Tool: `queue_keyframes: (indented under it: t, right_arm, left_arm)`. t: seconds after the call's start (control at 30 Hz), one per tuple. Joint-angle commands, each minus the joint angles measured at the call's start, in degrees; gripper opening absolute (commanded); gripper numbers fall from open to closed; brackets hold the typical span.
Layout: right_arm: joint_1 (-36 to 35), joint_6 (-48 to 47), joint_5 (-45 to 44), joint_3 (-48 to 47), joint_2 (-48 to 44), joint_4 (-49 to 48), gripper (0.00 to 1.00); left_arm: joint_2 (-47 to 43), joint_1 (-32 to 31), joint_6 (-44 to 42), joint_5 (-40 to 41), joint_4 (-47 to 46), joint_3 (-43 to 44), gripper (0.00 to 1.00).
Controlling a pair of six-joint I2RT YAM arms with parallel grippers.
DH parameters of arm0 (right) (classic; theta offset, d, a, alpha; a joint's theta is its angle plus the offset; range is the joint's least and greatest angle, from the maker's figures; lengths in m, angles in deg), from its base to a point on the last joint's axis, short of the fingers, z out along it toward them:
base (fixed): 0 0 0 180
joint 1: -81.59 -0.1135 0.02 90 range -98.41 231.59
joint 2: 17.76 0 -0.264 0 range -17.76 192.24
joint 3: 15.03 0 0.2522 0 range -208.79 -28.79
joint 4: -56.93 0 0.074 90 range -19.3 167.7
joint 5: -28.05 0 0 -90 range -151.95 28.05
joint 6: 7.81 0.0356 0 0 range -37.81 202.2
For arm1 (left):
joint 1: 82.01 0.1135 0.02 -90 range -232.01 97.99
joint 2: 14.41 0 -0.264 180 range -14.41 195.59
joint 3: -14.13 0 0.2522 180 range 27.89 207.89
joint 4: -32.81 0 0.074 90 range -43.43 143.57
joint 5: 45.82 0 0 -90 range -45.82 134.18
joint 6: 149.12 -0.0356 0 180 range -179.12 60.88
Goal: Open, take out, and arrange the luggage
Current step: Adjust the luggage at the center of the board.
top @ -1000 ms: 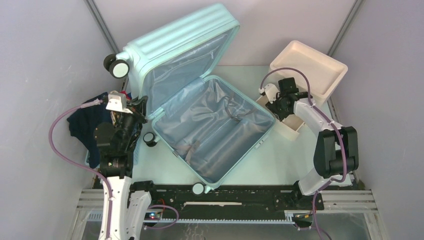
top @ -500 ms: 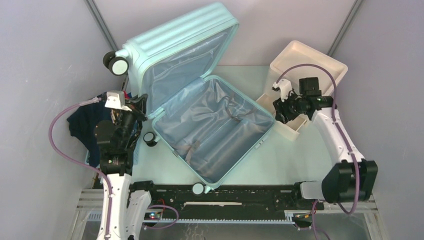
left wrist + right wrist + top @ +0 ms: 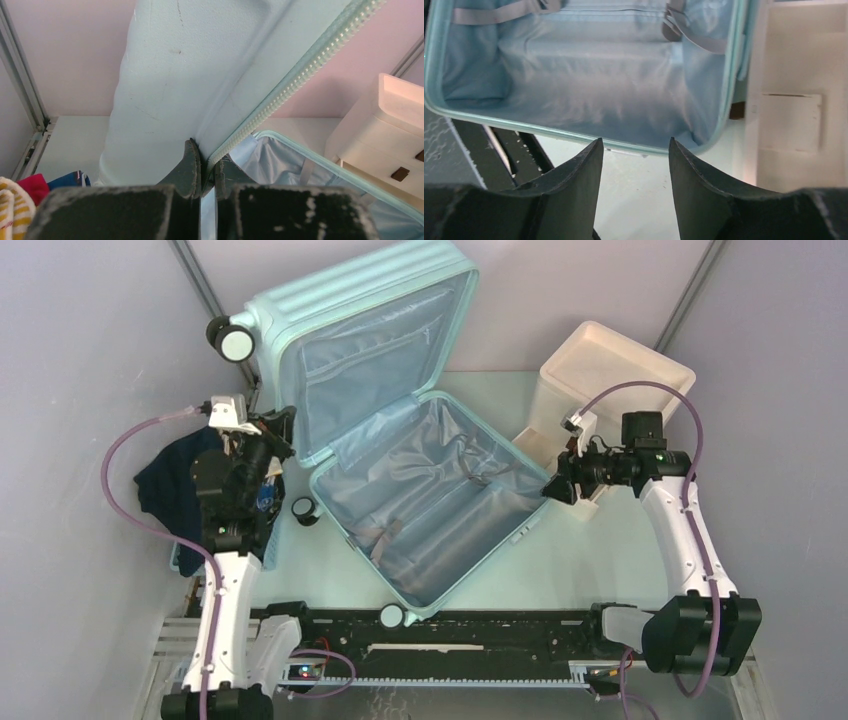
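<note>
My left end effector (image 3: 206, 161) pinches the rim of the suitcase (image 3: 430, 500) lid (image 3: 365, 350), right end effector (image 3: 635, 146) wide and empty; mid-opening, next I should swing the lid back

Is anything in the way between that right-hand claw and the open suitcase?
Nothing visible. The right gripper is open and faces the luggage at its near rim, with only bare table between them. The cream box stands off to one side, not in the path.
</note>
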Motion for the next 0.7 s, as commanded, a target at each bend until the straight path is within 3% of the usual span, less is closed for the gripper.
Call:
queue_keyframes:
  t: [0.0,0.67]
  right_arm:
    - [-0.11,-2.76,8.47,-0.24,-0.44,2.38,0.59]
    - [-2.85,-4.13,8.68,0.12,0.2,2.8,0.59]
  left_arm:
    - [5.85,-2.42,12.72,-14.64,2.25,1.61,0.0]
    - [23.95,-0.39,12.2,-15.13,-4.0,10.3,0.0]
